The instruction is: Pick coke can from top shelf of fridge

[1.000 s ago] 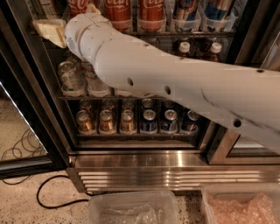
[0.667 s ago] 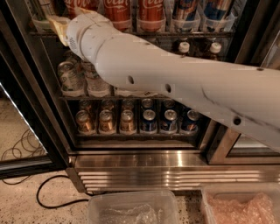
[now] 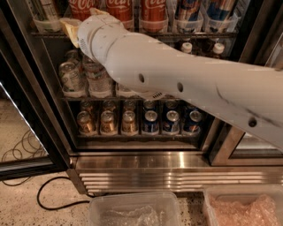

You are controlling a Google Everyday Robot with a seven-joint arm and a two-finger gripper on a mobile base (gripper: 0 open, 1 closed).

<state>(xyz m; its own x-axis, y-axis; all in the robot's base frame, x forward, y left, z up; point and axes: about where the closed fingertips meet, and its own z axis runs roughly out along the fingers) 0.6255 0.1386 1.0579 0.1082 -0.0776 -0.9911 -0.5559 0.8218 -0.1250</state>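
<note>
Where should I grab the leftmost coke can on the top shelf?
Likely its red side wall, coming straight from the open front: the coke can stands upright with another red can close beside it. The gripper sits just lower-left of it.

— What sort of place are we in?
— A shop or canteen corner, we'd say. There's a tall drinks fridge (image 3: 177, 170) with a steel base, its wire racks stocked with coke cans (image 3: 119, 11), water bottles (image 3: 73, 79) and small cans (image 3: 108, 123).
— We also see a speckled floor (image 3: 17, 203) with a loose cable (image 3: 48, 201), and the gripper (image 3: 71, 27) at the top shelf (image 3: 199, 33).
</note>
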